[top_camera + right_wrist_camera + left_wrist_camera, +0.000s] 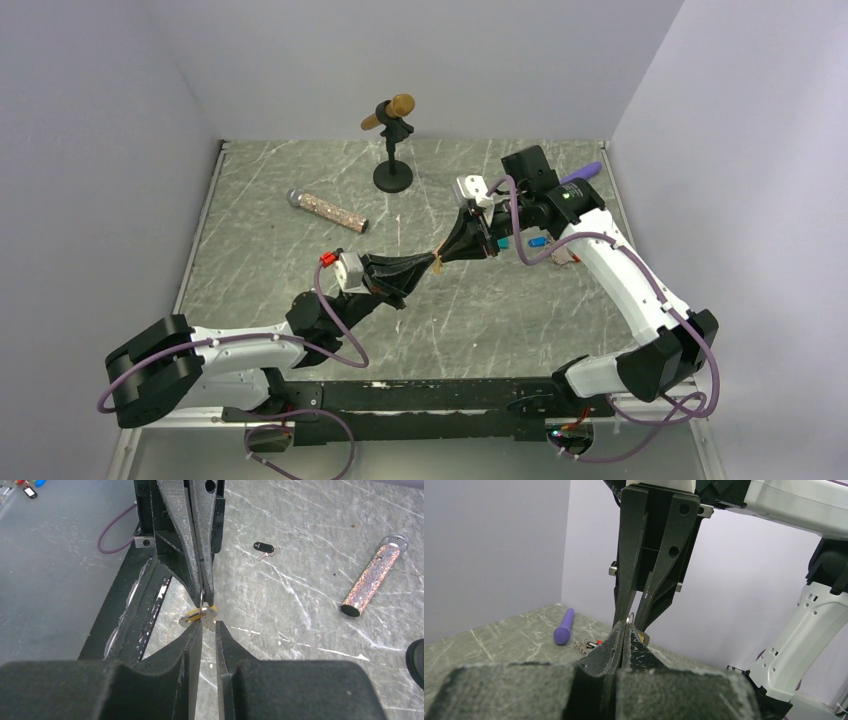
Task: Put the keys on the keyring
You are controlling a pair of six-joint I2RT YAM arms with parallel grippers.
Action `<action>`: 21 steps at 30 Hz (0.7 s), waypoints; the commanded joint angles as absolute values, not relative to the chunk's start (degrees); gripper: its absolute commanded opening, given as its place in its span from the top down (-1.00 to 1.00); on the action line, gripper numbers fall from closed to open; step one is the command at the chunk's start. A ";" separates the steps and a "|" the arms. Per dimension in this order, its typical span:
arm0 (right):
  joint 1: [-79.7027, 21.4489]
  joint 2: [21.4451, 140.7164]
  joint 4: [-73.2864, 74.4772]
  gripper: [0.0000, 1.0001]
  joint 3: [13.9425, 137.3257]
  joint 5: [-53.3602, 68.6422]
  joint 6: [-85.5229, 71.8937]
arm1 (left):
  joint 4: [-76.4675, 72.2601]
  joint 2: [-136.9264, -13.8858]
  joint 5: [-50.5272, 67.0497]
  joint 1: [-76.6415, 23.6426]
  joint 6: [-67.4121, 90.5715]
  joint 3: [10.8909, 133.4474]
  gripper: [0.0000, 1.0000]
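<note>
Step in hand, as judged: mid-air handover/regrip of one key; threading not yet begun. Left hand (206,599) is pinched fully closed on the small silver key w/ yellow plastic head (199,616), apparently by its thin wire loop. Key hangs above the grey marbled counter (300,610), approx. mid-counter. Right hand (208,630) is narrow, tips right at the key blade; cannot tell whether it grips.

Keyring w/ thin silvery loops and red plastic fob (589,644) lies on counter near a purple cylindrical stick (564,626), well apart from both hands. Black-headed key (263,547) lies loose on counter.

Next move calls for: one hand holding the blade firmly w/ the head hole left free, the other fetching the keyring.

Obstructions: glittery copper-pink microphone (372,577) is near but off the line. Both hands' tips crowd the key, so slip risk on release
</note>
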State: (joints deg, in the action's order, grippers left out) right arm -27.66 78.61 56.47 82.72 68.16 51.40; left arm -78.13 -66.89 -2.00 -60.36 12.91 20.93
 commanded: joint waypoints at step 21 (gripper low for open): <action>-26.79 76.44 55.68 0.63 83.90 71.87 51.78 | -77.72 -67.07 -1.76 -60.56 13.66 21.73 1.00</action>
